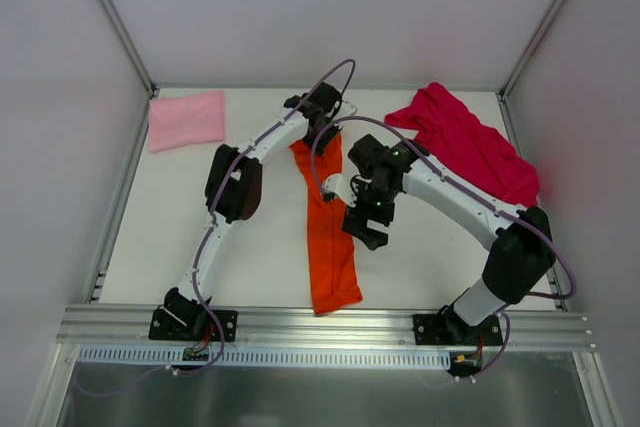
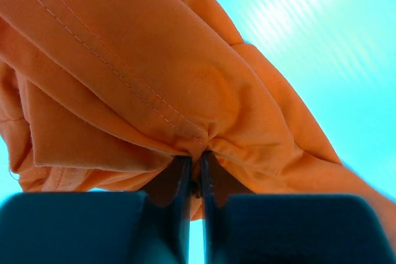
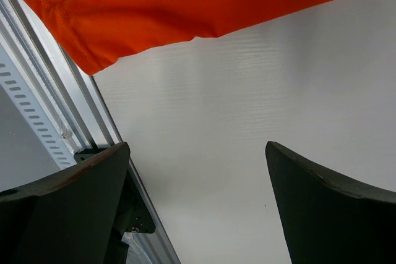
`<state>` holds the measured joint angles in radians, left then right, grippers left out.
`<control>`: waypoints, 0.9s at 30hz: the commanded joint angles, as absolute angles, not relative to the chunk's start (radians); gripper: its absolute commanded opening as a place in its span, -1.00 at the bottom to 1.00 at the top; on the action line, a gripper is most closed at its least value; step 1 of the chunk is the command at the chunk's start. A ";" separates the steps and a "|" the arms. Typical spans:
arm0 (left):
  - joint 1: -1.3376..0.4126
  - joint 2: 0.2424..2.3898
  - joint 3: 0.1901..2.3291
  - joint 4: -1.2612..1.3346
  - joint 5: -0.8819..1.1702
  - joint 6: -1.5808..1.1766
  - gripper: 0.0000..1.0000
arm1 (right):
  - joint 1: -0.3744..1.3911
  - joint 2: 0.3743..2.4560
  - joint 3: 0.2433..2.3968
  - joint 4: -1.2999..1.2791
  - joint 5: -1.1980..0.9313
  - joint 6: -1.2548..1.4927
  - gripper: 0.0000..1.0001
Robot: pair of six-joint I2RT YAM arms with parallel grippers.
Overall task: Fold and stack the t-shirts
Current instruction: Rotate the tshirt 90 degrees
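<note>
My left jaws are closed tight on a gathered pinch of the orange shirt (image 2: 185, 78), with a stitched seam and several layers bunched right at the tips. The bite looks shallow to me, so I'd lift slowly and without jerks, or the cloth may slip out.

My right jaws stand wide open with nothing between them. They hang over bare counter (image 3: 247, 128), just beside the orange cloth and about halfway along it. That wrist camera shows an orange hem corner and the rail (image 3: 43, 91) beyond it.

From above, the orange shirt lies as a long narrow strip down the middle of the counter. Its far end is at my left jaws and its near end is close to the rail. The pink shirt (image 1: 187, 119) sits folded in the far left corner. The magenta shirt (image 1: 465, 147) is a loose heap at the far right, close beside my right arm (image 1: 450, 192).

I judge the step in hand is opening this strip out flat before any fold. To do that well, I'd bring the right jaws down on a free edge of the orange cloth and take only one hem, not a whole bundle. Then I'd draw the two grips apart, keeping the cloth low so it drags smooth across the counter. I'd also keep the right elbow off the magenta heap.
</note>
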<state>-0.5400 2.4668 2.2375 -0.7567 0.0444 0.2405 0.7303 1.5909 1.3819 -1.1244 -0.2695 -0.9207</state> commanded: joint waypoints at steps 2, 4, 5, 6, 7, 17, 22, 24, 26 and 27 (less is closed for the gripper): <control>-0.545 2.457 2.278 -0.762 0.019 0.258 -0.56 | 0.749 1.603 1.362 -1.151 -0.276 -0.930 0.96; -0.543 2.451 2.273 -0.746 0.000 0.261 0.38 | 0.747 1.595 1.362 -1.131 -0.272 -0.927 0.96; -0.543 2.441 2.266 -0.729 -0.039 0.262 0.97 | 0.749 1.594 1.361 -1.117 -0.262 -0.920 0.96; -0.542 2.433 2.260 -0.713 -0.055 0.262 0.97 | 0.749 1.585 1.359 -1.114 -0.259 -0.917 0.96; -0.541 2.419 2.231 -0.695 -0.067 0.267 0.98 | 0.747 1.582 1.355 -1.109 -0.253 -0.917 0.96; -0.537 2.167 2.188 -0.632 -0.123 0.310 0.98 | 0.747 1.560 1.264 -0.996 -0.153 -0.897 0.99; -0.522 2.005 2.048 -0.561 -0.127 0.316 0.97 | 0.746 1.539 1.256 -0.962 -0.097 -0.890 0.99; -0.509 1.997 2.040 -0.575 -0.133 0.308 0.98 | 0.747 1.532 1.270 -0.988 -0.119 -0.890 0.99; -0.505 2.020 2.017 -0.583 -0.146 0.310 0.97 | 0.752 1.522 1.290 -1.029 -0.170 -0.893 0.99; -0.505 2.032 2.014 -0.586 -0.153 0.311 0.97 | 0.753 1.516 1.293 -1.040 -0.181 -0.894 0.99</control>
